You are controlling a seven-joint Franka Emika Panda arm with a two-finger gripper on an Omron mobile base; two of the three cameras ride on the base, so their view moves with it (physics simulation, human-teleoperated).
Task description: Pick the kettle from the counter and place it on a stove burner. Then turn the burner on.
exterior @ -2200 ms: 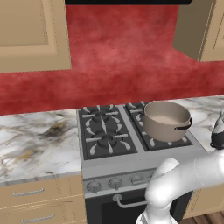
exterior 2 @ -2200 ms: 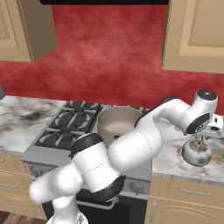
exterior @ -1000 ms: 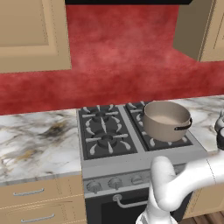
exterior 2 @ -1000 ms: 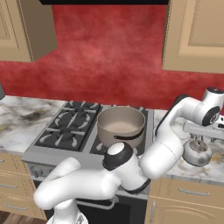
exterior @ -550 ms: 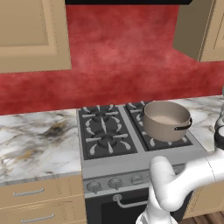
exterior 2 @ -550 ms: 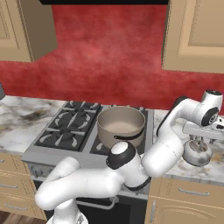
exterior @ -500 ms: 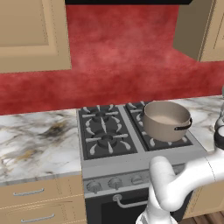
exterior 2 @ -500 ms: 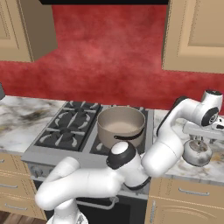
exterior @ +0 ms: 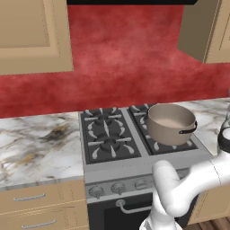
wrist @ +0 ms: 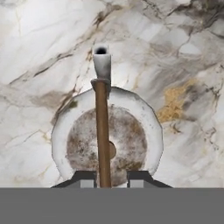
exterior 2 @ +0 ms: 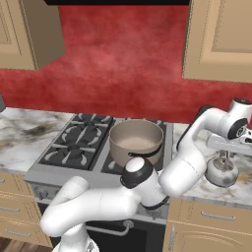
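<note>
Kettle [wrist: 107, 140] sits on the desk [wrist: 39, 52] right of the stove, near the front edge, directly under the pincer [wrist: 105, 177], which points straight down at it. Its thin handle [wrist: 102, 131] runs between the two fingertips along the line toward the spout, and the jaws stand narrowed to either side of it, not yet pinching the handle, with a clear gap between it and the right finger. Lifting it should call for a straight rise, then a carry left past the pot [exterior 2: 136, 141] to a free burner [exterior 2: 74, 147].
</note>
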